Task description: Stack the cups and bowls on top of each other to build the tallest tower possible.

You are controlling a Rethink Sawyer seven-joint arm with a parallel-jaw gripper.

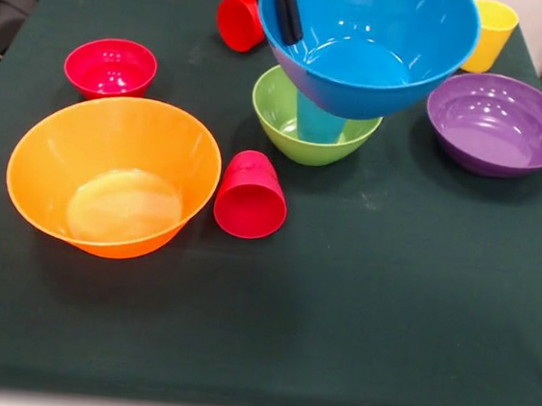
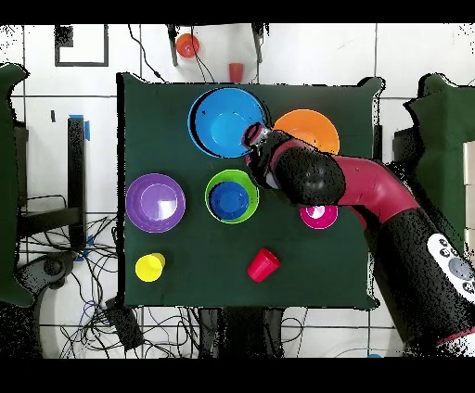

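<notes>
Nearest, orange bowl (image 1: 109,174) sits on the cloth; behind, pincer (image 1: 288,6) clamps the raised blue bowl's (image 1: 384,50) rim.

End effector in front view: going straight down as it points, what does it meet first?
The end effector grips the blue bowl, which would likely hit the pink cup in front of the green bowl; depth unclear.

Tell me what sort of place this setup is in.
Probably a robotics lab: a table under a dark green cloth, a red and black robot arm reaching over it, and loose cables trailing across the white tiled floor.
</notes>
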